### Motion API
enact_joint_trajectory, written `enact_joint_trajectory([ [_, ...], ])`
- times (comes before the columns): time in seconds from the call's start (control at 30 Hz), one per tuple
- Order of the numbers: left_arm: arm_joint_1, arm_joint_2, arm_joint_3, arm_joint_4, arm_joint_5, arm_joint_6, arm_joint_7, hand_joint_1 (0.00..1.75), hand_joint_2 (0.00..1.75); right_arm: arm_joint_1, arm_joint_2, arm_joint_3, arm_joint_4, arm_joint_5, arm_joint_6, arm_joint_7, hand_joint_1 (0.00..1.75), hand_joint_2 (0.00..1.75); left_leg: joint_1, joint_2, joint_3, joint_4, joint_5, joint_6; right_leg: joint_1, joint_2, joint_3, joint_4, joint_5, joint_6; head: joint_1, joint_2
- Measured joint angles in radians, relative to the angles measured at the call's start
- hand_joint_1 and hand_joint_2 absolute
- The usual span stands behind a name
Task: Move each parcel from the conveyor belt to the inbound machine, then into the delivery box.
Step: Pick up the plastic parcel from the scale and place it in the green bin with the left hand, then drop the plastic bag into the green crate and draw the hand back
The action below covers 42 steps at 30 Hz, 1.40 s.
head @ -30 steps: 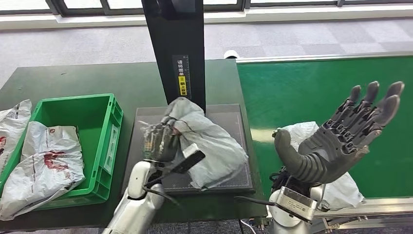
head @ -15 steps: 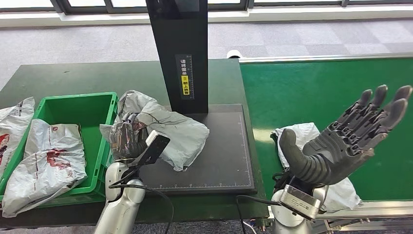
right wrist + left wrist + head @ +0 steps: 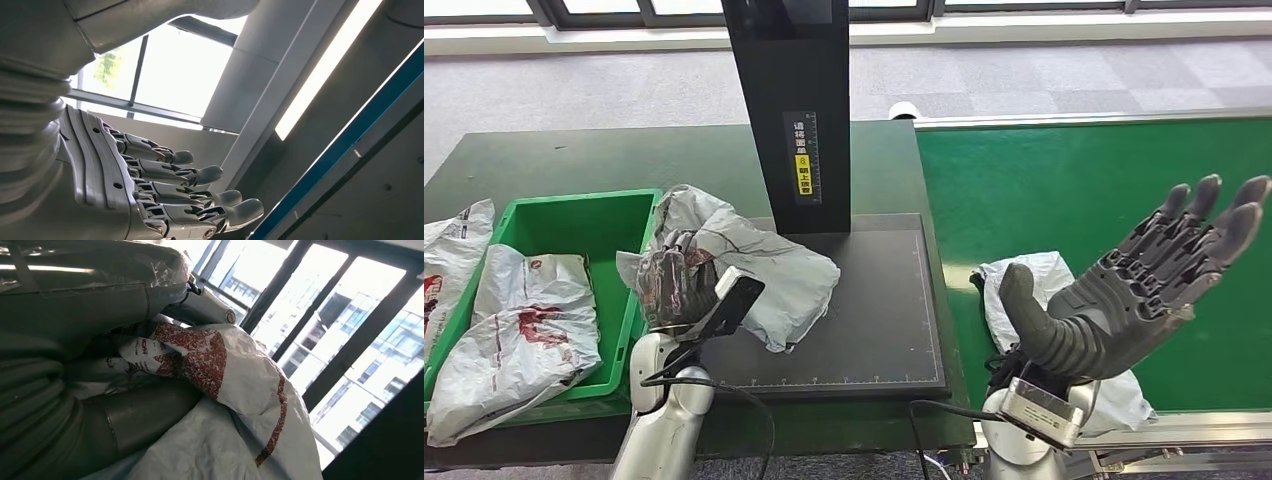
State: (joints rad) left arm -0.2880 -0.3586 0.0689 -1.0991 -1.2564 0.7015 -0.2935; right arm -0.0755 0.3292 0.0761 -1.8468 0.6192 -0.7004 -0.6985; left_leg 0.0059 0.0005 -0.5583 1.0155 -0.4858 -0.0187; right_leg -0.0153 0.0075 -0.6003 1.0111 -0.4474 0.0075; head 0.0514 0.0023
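- A dark green table (image 3: 574, 160) fills the left of the head view, with the green conveyor belt (image 3: 1064, 190) on the right.
- The left hand (image 3: 674, 285) grips a grey parcel (image 3: 769, 270) at centre left, over the inbound machine's black platform (image 3: 874, 320) and near the green delivery box (image 3: 589, 225).
- The box holds one parcel already (image 3: 524, 325).
- The right hand (image 3: 1124, 300) is raised, fingers spread, holding nothing.
- A white parcel (image 3: 1034, 280) waits on the belt, so work likely remains.

I count four parcels: one held (image 3: 764, 270), one on the belt (image 3: 1024, 285), one in the bin (image 3: 524, 330), one beside it (image 3: 449, 250). One green bin (image 3: 649, 215), one scanner (image 3: 864, 310).
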Motion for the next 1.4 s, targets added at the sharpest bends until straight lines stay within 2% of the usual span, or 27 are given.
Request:
enact_joint_trajectory([
  [0.2,-0.001,0.000,0.089,-0.124,-0.052,0.000,-0.001,1.75,1.75,0.006,0.000,-0.003,-0.010,-0.001,0.000,0.000,0.00,1.75,0.000,0.000,0.000,0.000,0.000,0.000,0.000,0.000,0.000,0.000,0.000,0.000,0.000,0.000],
  [0.37,-0.001,0.000,0.115,-0.164,-0.055,0.000,-0.001,1.75,1.75,0.006,0.000,-0.005,-0.014,-0.002,0.000,0.000,0.00,1.75,0.000,0.000,0.000,0.000,0.000,0.000,0.000,0.000,0.000,0.000,0.000,0.000,0.000,0.000],
  [1.4,0.000,0.000,0.128,-0.191,-0.056,0.000,-0.002,1.75,1.75,0.007,0.000,-0.007,-0.014,-0.002,0.000,0.000,0.00,1.75,0.000,0.000,0.000,0.000,0.000,0.000,0.000,0.000,0.000,0.000,0.000,0.000,0.000,0.000],
])
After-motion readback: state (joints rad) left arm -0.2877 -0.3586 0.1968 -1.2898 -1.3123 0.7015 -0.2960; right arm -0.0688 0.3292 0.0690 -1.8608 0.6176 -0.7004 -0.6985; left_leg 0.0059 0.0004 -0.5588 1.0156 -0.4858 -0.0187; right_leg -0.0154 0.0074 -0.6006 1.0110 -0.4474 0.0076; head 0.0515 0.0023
